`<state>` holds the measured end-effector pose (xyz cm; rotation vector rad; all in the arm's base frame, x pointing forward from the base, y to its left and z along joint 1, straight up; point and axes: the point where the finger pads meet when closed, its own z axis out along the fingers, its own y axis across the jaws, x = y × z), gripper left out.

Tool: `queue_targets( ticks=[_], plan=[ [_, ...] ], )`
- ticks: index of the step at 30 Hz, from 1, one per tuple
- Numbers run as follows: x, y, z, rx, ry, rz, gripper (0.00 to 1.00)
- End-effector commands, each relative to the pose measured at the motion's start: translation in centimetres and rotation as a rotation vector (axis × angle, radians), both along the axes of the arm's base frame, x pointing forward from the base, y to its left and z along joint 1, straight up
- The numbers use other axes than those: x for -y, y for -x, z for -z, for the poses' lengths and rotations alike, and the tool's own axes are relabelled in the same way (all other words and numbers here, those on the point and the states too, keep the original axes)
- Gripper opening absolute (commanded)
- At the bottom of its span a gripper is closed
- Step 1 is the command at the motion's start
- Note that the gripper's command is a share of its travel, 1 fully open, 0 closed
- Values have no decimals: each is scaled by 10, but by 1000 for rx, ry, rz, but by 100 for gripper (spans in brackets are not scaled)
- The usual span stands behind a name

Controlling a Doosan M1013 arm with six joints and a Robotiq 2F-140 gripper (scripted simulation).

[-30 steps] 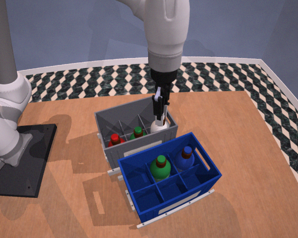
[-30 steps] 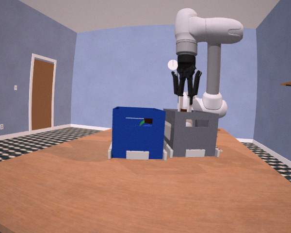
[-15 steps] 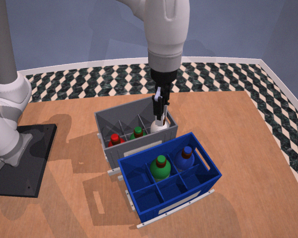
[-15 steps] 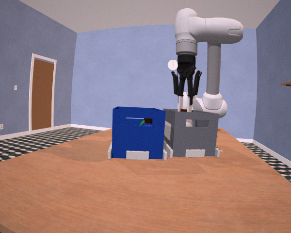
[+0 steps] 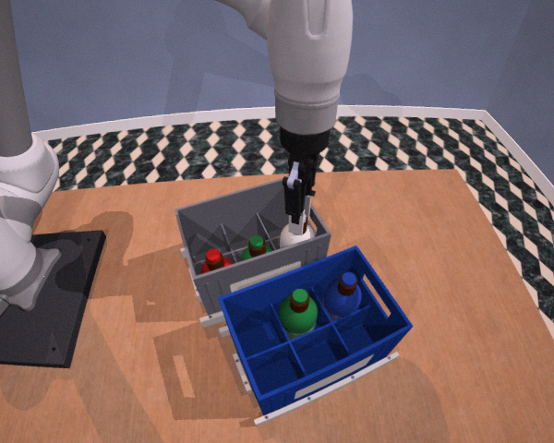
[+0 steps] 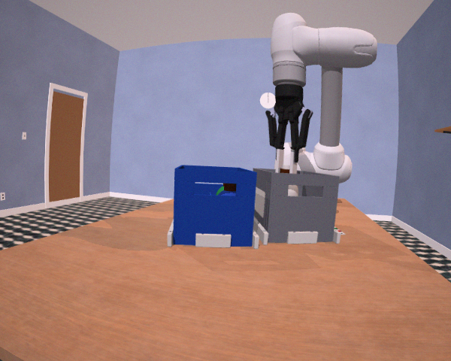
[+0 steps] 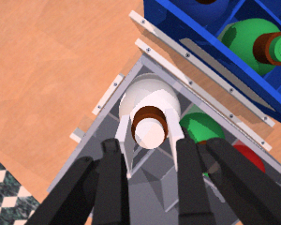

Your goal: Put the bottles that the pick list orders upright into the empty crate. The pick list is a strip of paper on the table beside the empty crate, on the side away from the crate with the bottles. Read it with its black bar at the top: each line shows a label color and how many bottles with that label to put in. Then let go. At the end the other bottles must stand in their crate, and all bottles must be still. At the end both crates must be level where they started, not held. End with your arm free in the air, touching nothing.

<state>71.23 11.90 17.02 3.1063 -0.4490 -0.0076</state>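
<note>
My gripper (image 5: 297, 225) (image 6: 286, 166) (image 7: 149, 124) is shut on the neck of a white bottle (image 5: 292, 239) (image 6: 292, 190) (image 7: 140, 91). The bottle is upright, inside the grey crate (image 5: 210, 296) (image 6: 303, 215), in an end compartment on the blue crate's side. Its base is hidden. A green bottle (image 5: 257, 242) (image 7: 200, 127) and a red bottle (image 5: 213, 257) (image 7: 249, 158) stand in the same row. The blue crate (image 5: 278, 399) (image 6: 214, 213) holds another green bottle (image 5: 297, 318) (image 7: 247, 41) and a blue bottle (image 5: 340, 299). The lines of any pick list behind the grey crate are unreadable.
The crates stand close together, both level, with low white rails (image 5: 327, 390) (image 6: 213, 240) around their feet. The crate walls and dividers rise around the bottles. The black base plate (image 5: 60, 329) of the arm is on the left of the top view.
</note>
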Motion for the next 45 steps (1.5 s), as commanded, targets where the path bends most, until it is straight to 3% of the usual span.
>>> queue_targets(
  ticks=[1, 45],
  plan=[
    [0, 0, 1, 0, 0, 0, 0],
    [0, 0, 21, 0, 0, 0, 0]
  ],
)
